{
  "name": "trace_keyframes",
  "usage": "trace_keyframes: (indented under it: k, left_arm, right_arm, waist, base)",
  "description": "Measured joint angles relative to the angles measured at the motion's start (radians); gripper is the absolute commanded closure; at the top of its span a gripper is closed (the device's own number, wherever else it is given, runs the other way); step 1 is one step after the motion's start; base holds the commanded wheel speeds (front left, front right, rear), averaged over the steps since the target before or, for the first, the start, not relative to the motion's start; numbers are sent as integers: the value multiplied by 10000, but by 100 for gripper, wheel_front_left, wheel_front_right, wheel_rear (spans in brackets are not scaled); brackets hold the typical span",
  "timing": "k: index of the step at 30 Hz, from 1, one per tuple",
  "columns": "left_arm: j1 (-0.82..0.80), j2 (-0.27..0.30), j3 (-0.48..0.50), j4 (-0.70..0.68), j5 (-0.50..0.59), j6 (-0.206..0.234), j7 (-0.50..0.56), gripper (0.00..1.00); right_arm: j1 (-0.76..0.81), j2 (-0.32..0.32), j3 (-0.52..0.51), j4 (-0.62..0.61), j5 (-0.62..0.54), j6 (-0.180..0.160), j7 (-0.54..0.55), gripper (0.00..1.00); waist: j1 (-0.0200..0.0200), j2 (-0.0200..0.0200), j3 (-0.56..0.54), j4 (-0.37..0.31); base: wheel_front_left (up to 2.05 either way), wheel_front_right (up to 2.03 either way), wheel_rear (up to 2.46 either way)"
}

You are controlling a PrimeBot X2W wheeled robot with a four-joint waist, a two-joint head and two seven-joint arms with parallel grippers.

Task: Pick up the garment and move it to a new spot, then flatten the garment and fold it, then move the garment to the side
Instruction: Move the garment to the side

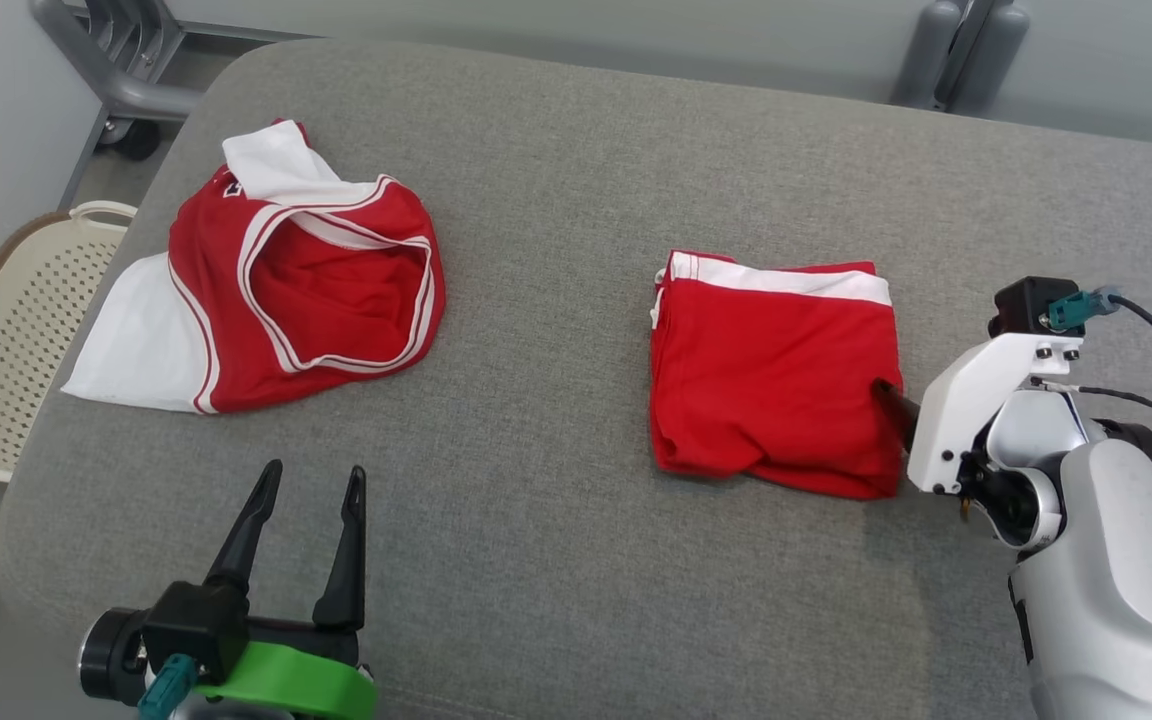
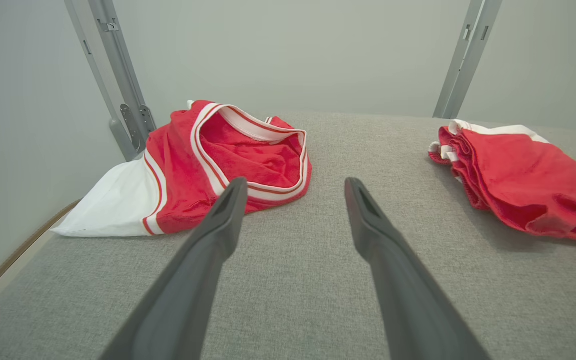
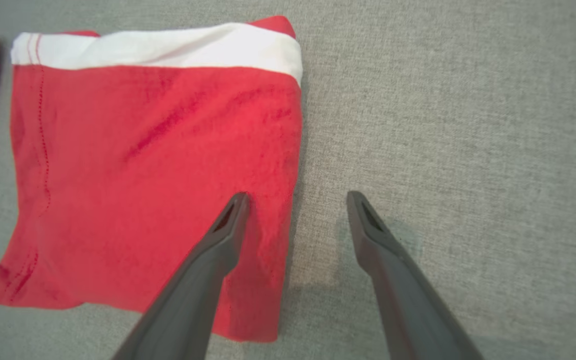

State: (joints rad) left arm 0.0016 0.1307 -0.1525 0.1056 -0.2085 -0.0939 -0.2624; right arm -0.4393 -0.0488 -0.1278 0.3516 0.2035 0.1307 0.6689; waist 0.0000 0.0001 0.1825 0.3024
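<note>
Folding looks done: the folded garment (image 1: pixel 771 380) lies well right of the crumpled jersey (image 1: pixel 336 300), our right gripper (image 3: pixel 296 197) gapes over its edge farthest from that jersey, and next must pinch and carry it aside

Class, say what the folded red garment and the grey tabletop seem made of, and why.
Folded red garment: soft matte knit cloth, perhaps cotton; it creases and shows stitching.
Grey tabletop: woven fabric cover, likely padded; visible weave, rounded corners.
</note>
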Motion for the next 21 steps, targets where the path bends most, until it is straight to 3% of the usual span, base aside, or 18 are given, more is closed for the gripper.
trace_keyframes:
  k: [14, 15, 17, 21]
  left_arm:
    - [-217, -61, -88, 142, 15, -119, 0, 0]
    - [-217, -79, -90, 157, 15, -119, 0, 0]
    - [-217, -105, -88, 174, 15, -123, 0, 0]
    - [-217, -142, -73, 184, 15, -125, 0, 0]
  right_arm:
    - [-702, -58, -81, 1294, 322, -2, -224, 0]
    - [-752, -61, -56, 1340, 332, -2, -222, 29]
    - [-792, -63, 6, 1404, 343, -2, -240, 100]
    - [-794, -29, 125, 1432, 288, 8, -297, 100]
  waist:
    - [0, 0, 544, 525]
    - [0, 0, 557, 541]
    - [0, -1, 557, 547]
    - [0, 0, 541, 512]
  base:
    - [0, 0, 0]
    - [0, 0, 0]
    - [0, 0, 0]
    - [0, 0, 0]
